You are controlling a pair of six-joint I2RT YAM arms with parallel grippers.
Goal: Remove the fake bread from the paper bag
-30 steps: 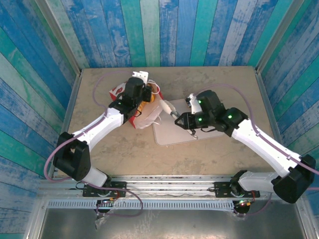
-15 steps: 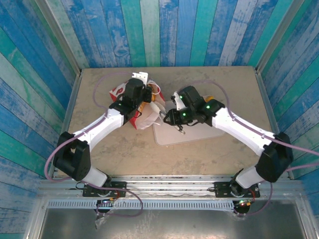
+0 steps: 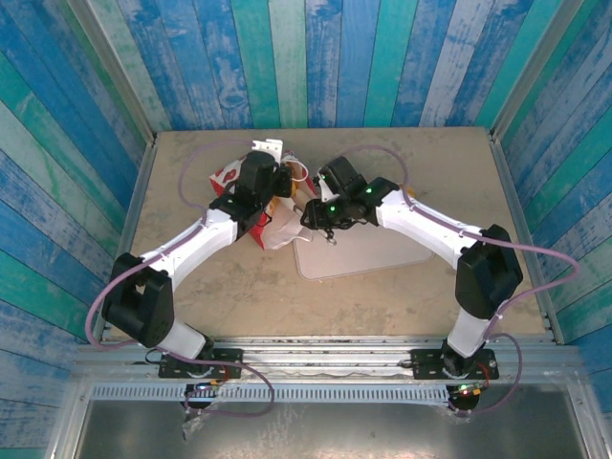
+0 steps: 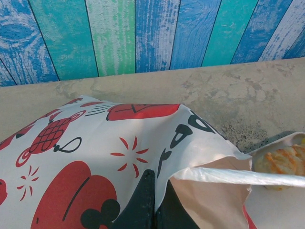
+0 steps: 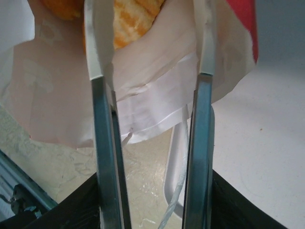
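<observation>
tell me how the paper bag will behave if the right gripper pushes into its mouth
Probably floppy: the paper bag has a creased, sagging mouth in the right wrist view, so it should buckle rather than resist. Thin paper, so likely light and apt to slide, though the left gripper, shut on its rim, should anchor it.

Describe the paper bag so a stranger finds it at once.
Start at the tan table under the blue plank wall. At the left edge of its pale flat tray sits the paper bag. Nothing else there is printed red and white.
</observation>
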